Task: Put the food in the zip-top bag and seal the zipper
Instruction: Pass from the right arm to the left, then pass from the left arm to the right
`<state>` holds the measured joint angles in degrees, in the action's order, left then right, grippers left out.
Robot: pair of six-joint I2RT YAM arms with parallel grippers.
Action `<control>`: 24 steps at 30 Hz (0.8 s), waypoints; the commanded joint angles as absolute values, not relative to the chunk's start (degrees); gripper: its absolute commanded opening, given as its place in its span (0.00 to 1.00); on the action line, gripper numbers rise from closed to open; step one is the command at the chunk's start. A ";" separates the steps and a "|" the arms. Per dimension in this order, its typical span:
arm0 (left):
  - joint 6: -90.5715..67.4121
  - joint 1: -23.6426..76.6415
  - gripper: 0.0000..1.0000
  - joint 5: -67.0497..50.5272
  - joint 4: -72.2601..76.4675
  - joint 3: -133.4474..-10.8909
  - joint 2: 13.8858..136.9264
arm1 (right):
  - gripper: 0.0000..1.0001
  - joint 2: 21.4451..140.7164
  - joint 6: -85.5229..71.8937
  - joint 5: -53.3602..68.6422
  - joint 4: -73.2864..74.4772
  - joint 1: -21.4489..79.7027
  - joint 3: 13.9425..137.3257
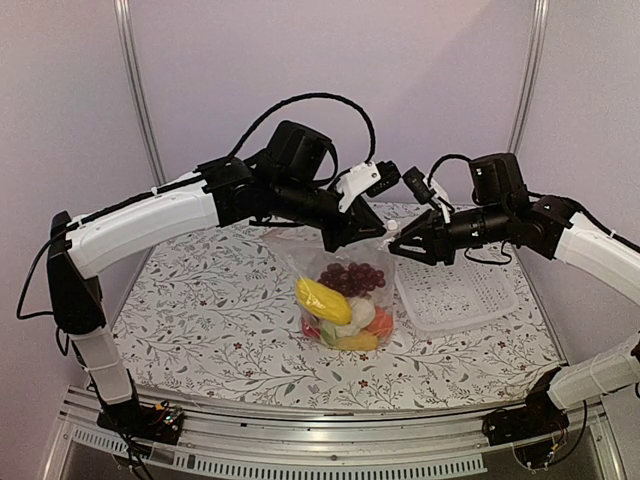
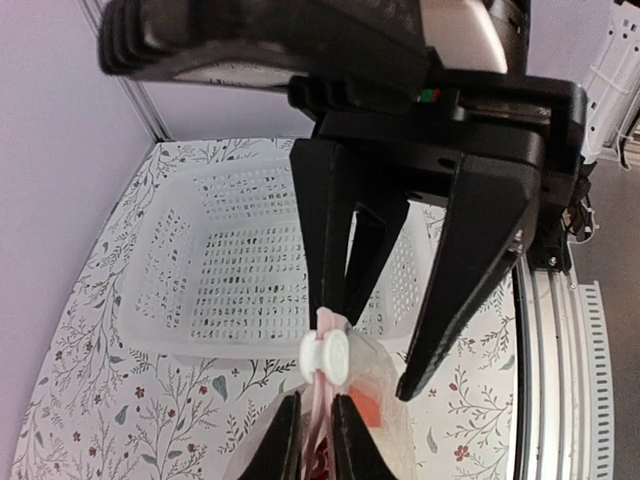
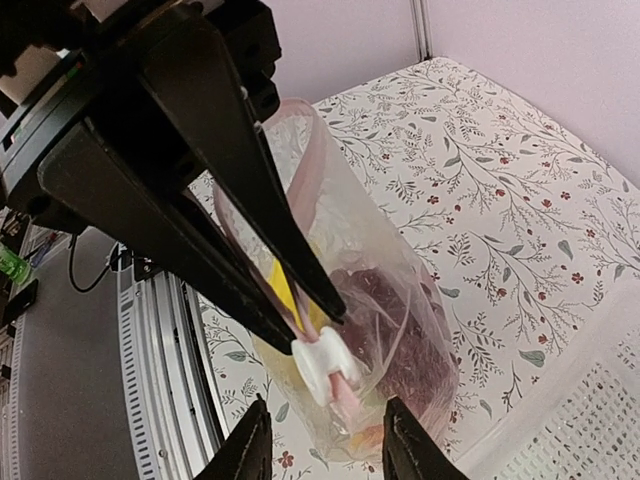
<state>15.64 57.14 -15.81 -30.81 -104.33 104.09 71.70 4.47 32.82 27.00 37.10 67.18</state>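
Left fingers (image 2: 285,448) pinch narrowly on the bag's (image 3: 400,300) top edge. Right fingers (image 3: 252,450) stand part-open astride the white slider (image 3: 322,365). Food (image 1: 340,300) lies below them, inside the bag. Loading looks done; running the zipper (image 3: 316,150) shut seems still to do.

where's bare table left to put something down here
Most room: bare table left of the zip-top bag, out to the left edge. A narrower strip lies between the bag and the near rail. Crowded: centre-right, where bag and basket sit close together.
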 commanded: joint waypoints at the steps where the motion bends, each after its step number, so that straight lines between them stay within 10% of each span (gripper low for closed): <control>1: 15.21 57.72 0.12 -16.46 -31.66 -104.06 102.71 | 0.39 72.84 6.04 30.84 27.69 37.35 69.53; 14: 13.09 56.67 0.17 -17.01 -31.11 -103.79 101.47 | 0.19 75.37 7.89 33.40 27.88 37.35 72.87; 24: 12.72 56.34 0.17 -17.38 -31.55 -104.42 101.43 | 0.34 75.11 7.76 33.01 30.38 37.35 72.29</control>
